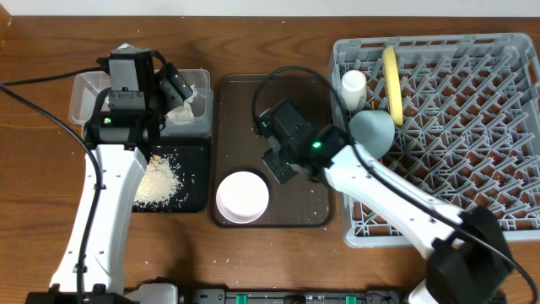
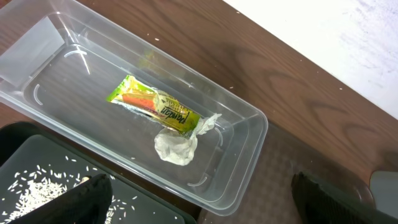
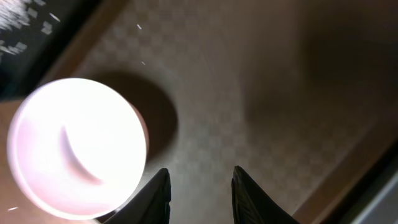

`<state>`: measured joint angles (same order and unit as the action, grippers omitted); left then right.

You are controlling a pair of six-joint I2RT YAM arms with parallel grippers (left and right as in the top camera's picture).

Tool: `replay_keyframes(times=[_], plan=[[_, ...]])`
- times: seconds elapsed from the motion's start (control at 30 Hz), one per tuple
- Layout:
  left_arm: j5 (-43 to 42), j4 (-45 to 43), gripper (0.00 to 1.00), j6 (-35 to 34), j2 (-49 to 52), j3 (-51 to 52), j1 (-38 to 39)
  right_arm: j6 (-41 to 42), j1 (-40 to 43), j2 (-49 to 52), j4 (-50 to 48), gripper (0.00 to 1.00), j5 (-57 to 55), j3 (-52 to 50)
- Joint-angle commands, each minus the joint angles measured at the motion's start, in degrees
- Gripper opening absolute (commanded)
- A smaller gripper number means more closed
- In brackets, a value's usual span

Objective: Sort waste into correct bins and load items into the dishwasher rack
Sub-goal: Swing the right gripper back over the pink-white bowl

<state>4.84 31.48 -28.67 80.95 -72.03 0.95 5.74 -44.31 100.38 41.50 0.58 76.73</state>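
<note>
Left of brown tray point(image 1: 245, 110): wrapper point(image 2: 155, 107), tissue point(image 2: 177, 146) in clear tub point(image 2: 249, 118); crumbs point(image 1: 160, 179) in black tray point(image 1: 196, 160). Right of it: rack point(image 1: 472, 127) holds plate point(image 1: 391, 84), cup point(image 1: 353, 84), blue bowl point(image 1: 373, 131). On it: white bowl point(image 1: 243, 196), pending. Left gripper point(image 2: 205, 194), right gripper point(image 3: 200, 186) agape, empty.

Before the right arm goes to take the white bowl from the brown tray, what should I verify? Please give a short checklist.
1. Right gripper open and empty: ok.
2. Right gripper centred on the white bowl: not ok, the bowl lies off to one side of it.
3. White bowl upright on the brown tray: ok.
4. Bare pegs left in the dishwasher rack: ok, beyond the yellow plate and the blue bowl.
5. Wrapper and tissue inside the clear tub: ok.
6. Chopsticks located: cannot tell, no view shows them.
</note>
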Motion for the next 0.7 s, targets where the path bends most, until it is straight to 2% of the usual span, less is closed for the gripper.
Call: replay_keyframes(times=[0.0,0.37,0.67], plan=[[0.28,-0.04,0.95,0.15,0.31,-0.85,-0.28,-0.48,-1.03,2.56,-0.94,0.31,-1.44,0.37],[0.28,-0.04,0.95,0.15,0.31,-0.85,-0.28,-0.68,-1.31,7.34,-7.91,0.22,-0.68,0.35],[0.31,-0.04,0.95,0.15,0.31,-0.85,-0.28,-0.72,-1.57,7.34,-8.83,0.22,-0.31,0.37]])
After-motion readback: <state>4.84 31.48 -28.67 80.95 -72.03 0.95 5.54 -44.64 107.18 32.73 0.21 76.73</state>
